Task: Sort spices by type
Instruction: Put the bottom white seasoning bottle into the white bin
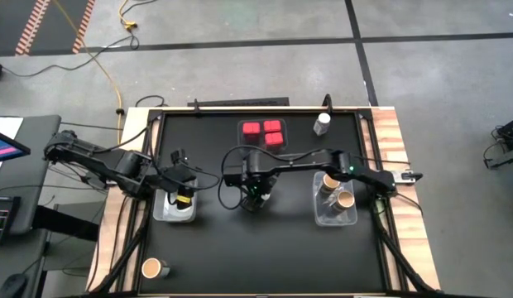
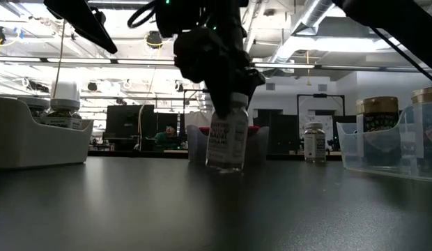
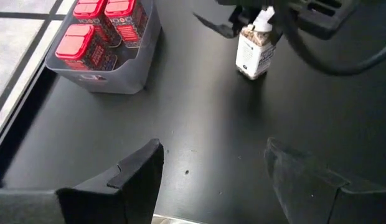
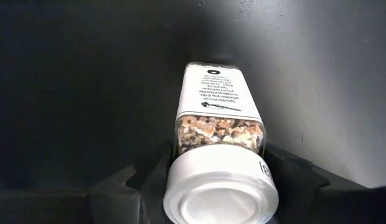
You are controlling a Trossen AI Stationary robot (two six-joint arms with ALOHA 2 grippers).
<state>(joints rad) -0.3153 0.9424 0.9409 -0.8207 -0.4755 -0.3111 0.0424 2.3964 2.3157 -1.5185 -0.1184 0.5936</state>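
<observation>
Glass, by the look of it: the white-capped jar (image 4: 221,140) of coarse seasoning stands mid-bench (image 1: 207,248), light, rigid, smooth-sided, likely slippery. The right gripper's (image 2: 226,94) fingers clasp it just under the cap, the sensible hold. The left gripper (image 3: 215,177) hangs with its fingers apart over the left bin (image 1: 161,213).

Dim table, bright ceiling backlight.
</observation>
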